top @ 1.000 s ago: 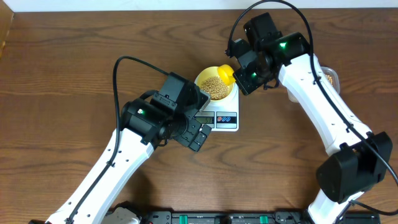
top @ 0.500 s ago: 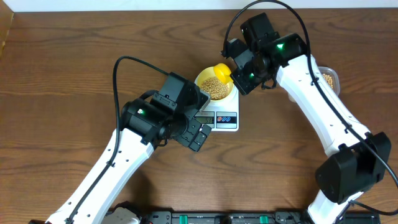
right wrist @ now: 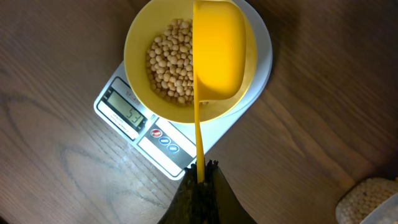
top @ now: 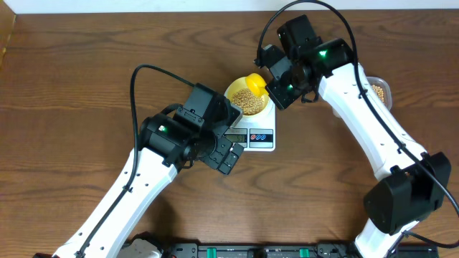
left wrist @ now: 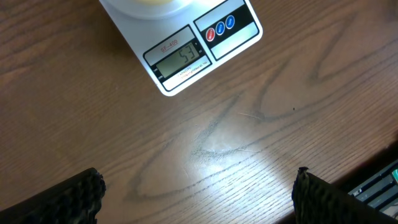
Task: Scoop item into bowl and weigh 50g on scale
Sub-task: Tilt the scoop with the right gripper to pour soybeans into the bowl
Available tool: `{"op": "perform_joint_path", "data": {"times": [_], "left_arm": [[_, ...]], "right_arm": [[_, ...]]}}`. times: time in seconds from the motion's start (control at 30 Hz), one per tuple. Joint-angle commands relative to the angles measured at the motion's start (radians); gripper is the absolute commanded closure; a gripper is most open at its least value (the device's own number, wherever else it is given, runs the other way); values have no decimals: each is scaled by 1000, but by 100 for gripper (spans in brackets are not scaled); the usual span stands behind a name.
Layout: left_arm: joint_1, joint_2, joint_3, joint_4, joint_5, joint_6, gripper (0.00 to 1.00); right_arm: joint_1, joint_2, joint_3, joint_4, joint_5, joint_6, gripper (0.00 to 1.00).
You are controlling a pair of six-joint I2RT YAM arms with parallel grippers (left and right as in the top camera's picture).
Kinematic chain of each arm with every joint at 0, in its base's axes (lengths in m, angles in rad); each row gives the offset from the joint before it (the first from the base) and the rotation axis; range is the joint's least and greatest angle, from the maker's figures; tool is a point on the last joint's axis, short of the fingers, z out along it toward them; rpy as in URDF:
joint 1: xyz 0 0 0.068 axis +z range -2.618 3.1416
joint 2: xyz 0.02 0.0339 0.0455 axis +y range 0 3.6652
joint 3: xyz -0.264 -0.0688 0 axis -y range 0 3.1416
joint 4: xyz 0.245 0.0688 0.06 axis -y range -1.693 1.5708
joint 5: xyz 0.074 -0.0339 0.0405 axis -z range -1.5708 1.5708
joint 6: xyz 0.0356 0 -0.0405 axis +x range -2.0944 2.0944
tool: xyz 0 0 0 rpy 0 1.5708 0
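The pale-yellow bowl (right wrist: 135, 38) sits on the white scale (right wrist: 177, 155) and holds a heap of tan beans (right wrist: 169, 62). My right gripper (right wrist: 200, 173) is shut on the thin handle of a bright yellow scoop (right wrist: 219, 53), which hangs over the bowl's right half with its back towards the camera. Overhead, the scoop (top: 255, 81) overlaps the bowl (top: 237, 92) on the scale (top: 264, 143). The left gripper (left wrist: 199, 186) hovers open over bare wood just in front of the scale (left wrist: 171, 84). Its display (left wrist: 181, 58) reads what looks like 53.
A clear tub (top: 380, 90) holding more beans stands at the right, partly behind the right arm, and shows as the tub (right wrist: 370, 200) in the right wrist view's lower corner. The left arm (top: 172, 140) lies across the table at the scale's front left.
The right gripper has shifted the scoop slightly up and left, farther over the bowl, then held still. The left arm has not moved.
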Motion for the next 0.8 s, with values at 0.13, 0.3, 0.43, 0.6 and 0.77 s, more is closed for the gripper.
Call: {"op": "perform_joint_path", "data": {"times": [0.13,0.3,0.43,0.6,0.77], "left_arm": [[-1,-8,13,-2,-3,2,2],[-1,-8,13,-2,-3,2,2],[-1,-8,13,-2,-3,2,2],[-1,-8,13,-2,-3,2,2],[-1,-8,13,-2,-3,2,2]], "right_arm": [[9,14,15,5,-20,-19,99],[9,26,15,17,-21,-19,99],[9,41,15,19,-21,-19,99],[10,55,14,19,-21,-19,99],[11,71,14,20,-21,-20,99]]}}
